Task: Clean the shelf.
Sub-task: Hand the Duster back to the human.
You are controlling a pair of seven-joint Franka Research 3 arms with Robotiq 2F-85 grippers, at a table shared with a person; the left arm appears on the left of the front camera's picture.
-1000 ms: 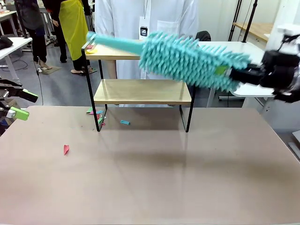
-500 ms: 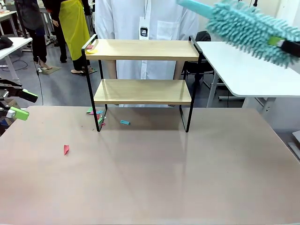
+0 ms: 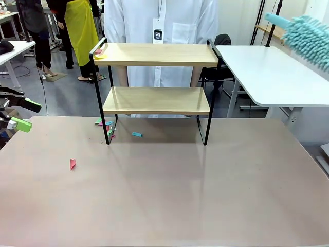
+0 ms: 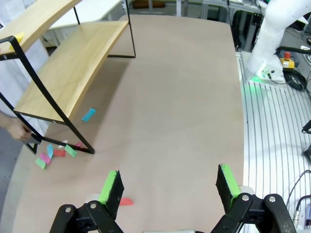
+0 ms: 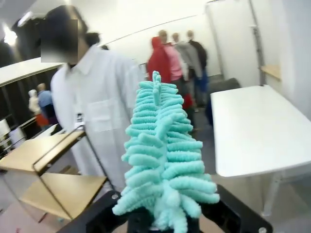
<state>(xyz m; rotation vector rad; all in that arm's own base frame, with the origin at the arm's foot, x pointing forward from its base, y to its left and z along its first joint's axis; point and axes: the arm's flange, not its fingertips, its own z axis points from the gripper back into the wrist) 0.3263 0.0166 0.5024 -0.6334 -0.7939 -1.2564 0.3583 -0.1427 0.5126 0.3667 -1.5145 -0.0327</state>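
Standing at the far middle of the table [image 3: 164, 195], the shelf [image 3: 157, 77] sits well apart from both grippers. Its two wooden boards are almost bare, with one small yellow scrap [image 3: 100, 55] on the top board's left end. Coloured paper scraps [image 3: 107, 126] lie on the table by its left foot. The left gripper [image 4: 170, 187] hovers over the table with jaws wide apart and nothing between them. The right gripper [image 5: 165, 218] has its jaws clamped on a teal duster [image 5: 163, 160], raised high at the right.
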